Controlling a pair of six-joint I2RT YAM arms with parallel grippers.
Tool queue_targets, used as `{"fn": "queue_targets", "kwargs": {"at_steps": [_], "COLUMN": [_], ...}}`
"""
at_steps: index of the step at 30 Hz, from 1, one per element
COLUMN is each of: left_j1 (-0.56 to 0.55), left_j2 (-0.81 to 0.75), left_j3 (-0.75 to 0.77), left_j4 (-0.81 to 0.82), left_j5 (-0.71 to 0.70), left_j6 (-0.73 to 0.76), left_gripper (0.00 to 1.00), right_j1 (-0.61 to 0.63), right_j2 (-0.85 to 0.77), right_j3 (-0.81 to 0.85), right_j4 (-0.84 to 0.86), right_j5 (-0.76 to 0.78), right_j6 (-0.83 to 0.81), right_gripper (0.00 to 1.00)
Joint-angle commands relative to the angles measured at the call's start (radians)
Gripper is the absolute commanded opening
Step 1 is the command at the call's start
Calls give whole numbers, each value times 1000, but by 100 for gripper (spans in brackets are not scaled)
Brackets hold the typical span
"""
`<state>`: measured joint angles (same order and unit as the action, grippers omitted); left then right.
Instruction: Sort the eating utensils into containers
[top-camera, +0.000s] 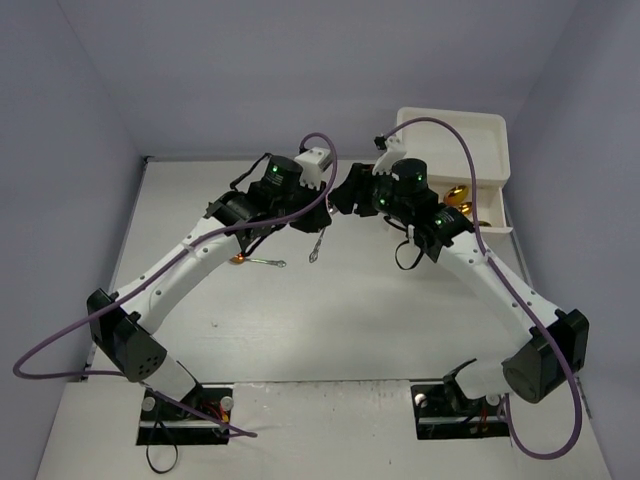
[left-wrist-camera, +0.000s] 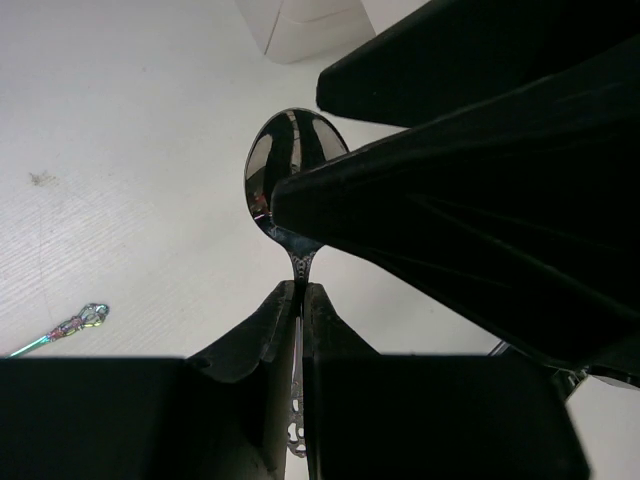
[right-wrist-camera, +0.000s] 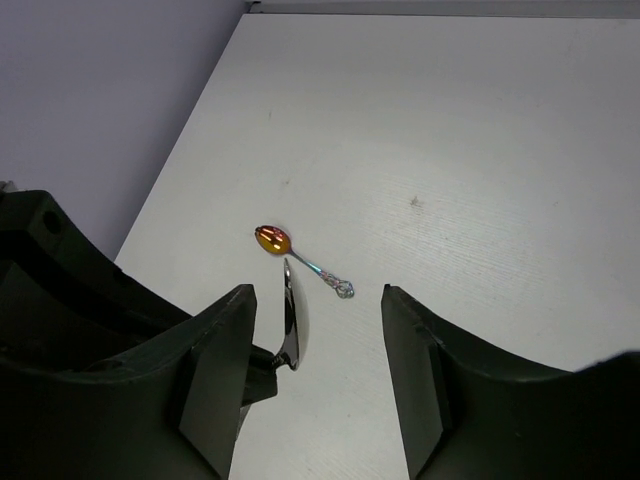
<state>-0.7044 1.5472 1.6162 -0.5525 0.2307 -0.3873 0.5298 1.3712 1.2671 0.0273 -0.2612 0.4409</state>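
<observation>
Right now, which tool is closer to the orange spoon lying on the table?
Left. The left tool, shut on a silver spoon, hangs above and just right of the orange spoon. The open right tool is farther right again.

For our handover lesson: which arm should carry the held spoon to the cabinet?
Right: the right gripper, open, flanks the spoon held by the left gripper, and the cabinet stands on its side.

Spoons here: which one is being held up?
The silver spoon, pinched by its handle in the left tool; the orange-bowled spoon lies loose on the table.
</observation>
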Motion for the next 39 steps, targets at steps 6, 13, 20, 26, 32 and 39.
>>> {"fn": "queue_targets", "kwargs": {"at_steps": [6, 13, 20, 26, 32, 39], "left_j1": [-1, -1, 1, 34, 210, 309], "left_j2": [-7, -10, -38, -132, -283, -353], "left_j3": [78, 68, 37, -56, -263, -423], "left_j4": [52, 51, 50, 49, 57, -4], "left_j5": [-10, -21, -76, -204, -219, -218], "left_j6": [-26, -34, -62, -123, -254, -309], "left_gripper": [0, 0, 57, 80, 81, 81], "right_j1": [14, 15, 15, -33, -277, -539], "right_j2": [11, 5, -24, -104, -227, -269], "right_j3": [17, 20, 16, -23, -112, -168], "right_j4": [86, 86, 86, 85, 82, 71], "right_j5": [15, 8, 61, 272, 381, 406], "right_j6": [-20, -45, -73, -2, 131, 252], "right_gripper": [24, 0, 0, 0, 0, 0]}}
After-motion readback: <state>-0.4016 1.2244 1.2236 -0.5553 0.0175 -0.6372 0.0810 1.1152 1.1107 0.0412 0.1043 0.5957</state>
